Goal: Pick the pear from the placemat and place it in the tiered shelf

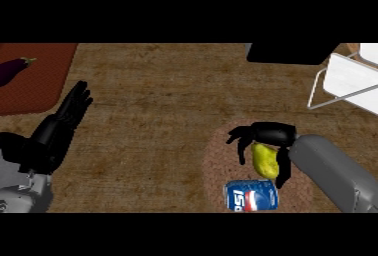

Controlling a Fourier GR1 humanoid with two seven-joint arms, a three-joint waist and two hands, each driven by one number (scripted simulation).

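Pepsi can lies beside pear between open fingers of right robot hand

Right hand curls round the pear — above the placemat.

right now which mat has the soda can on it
The round brown placemat under the right hand and pear carries the soda can; the dark red mat holds an eggplant.
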